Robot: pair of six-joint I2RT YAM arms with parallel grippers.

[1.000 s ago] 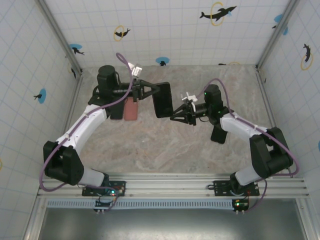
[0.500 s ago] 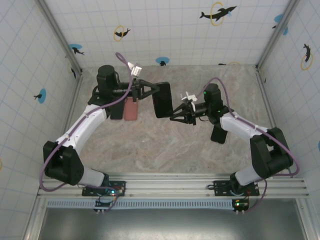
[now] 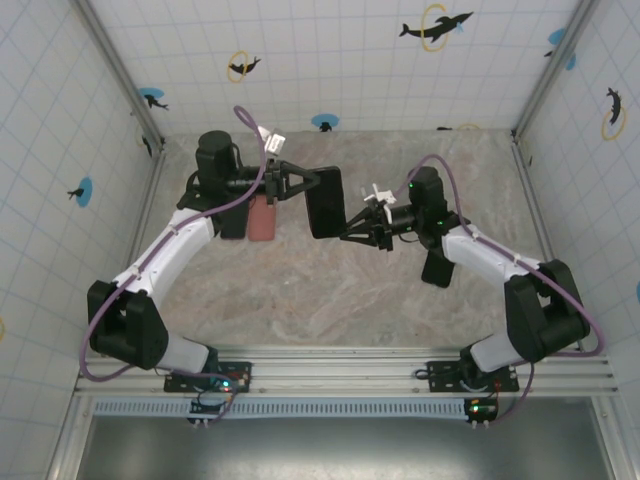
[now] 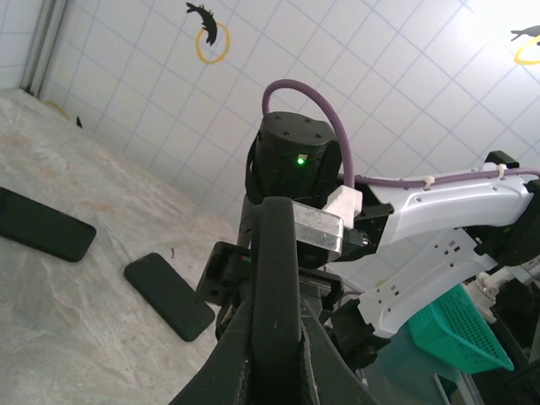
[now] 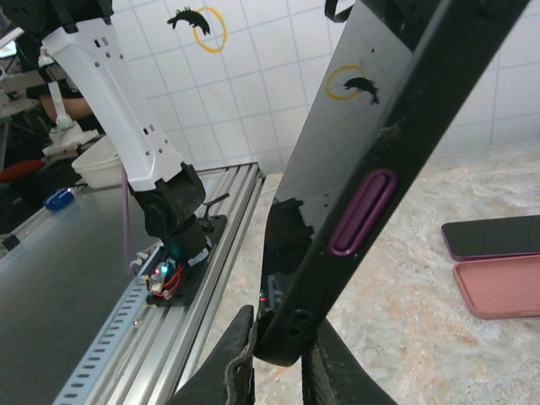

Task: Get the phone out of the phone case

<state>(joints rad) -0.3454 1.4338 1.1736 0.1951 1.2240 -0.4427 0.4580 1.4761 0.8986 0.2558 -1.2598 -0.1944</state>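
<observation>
A black phone in its black phone case (image 3: 323,200) hangs in the air above the middle of the table, held on edge between both arms. My left gripper (image 3: 306,184) is shut on its upper left edge; in the left wrist view both fingers press the case's (image 4: 278,261) two faces. My right gripper (image 3: 349,234) is shut on the lower right corner. In the right wrist view its fingers (image 5: 245,354) pinch the corner of the case (image 5: 371,135), below a purple side button (image 5: 363,211). The glossy screen faces that camera.
A pink case (image 3: 262,218) and a dark phone (image 3: 233,222) lie on the table under the left arm. Another black phone (image 3: 437,268) lies below the right forearm. Tiled walls close in the left, back and right sides. A teal basket (image 4: 460,333) stands beyond the front rail.
The phone and my left gripper have stayed in place. My right gripper has stayed at the phone's lower corner, its fingers now pressed against it.
</observation>
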